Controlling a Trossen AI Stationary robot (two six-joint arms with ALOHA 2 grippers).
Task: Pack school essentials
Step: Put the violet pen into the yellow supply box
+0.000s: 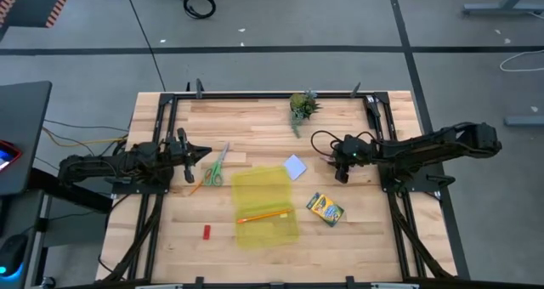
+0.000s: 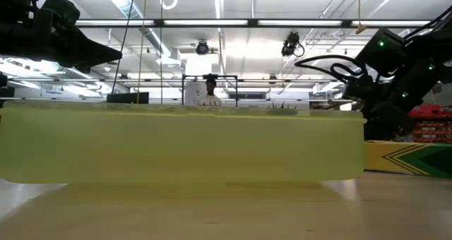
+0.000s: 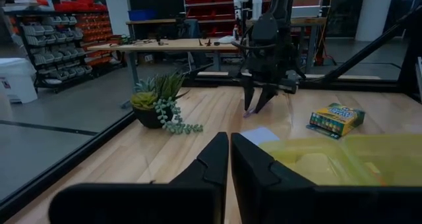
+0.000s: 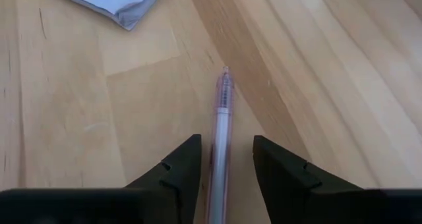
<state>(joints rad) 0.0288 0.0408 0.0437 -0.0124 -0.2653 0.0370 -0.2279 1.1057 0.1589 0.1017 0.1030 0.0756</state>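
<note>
My right gripper (image 4: 221,159) points slantwise down at the table, open, one finger on each side of a clear pen (image 4: 222,112) that lies flat on the wood; neither finger touches it. A pale blue note pad (image 1: 295,167) lies just beyond. The translucent yellow case (image 1: 265,206) sits open mid-table with an orange pencil (image 1: 262,214) inside. Green-handled scissors (image 1: 214,168) lie left of it, with the crayon box (image 1: 325,209) to its right and a red block (image 1: 206,231) toward the near edge. At the left edge my left gripper (image 3: 229,159) waits level, shut and empty.
A small potted plant (image 1: 302,106) stands at the far edge, behind the right gripper. A black frame rail (image 1: 272,95) runs round the tabletop. The clear pen lies between the note pad and the right arm's base.
</note>
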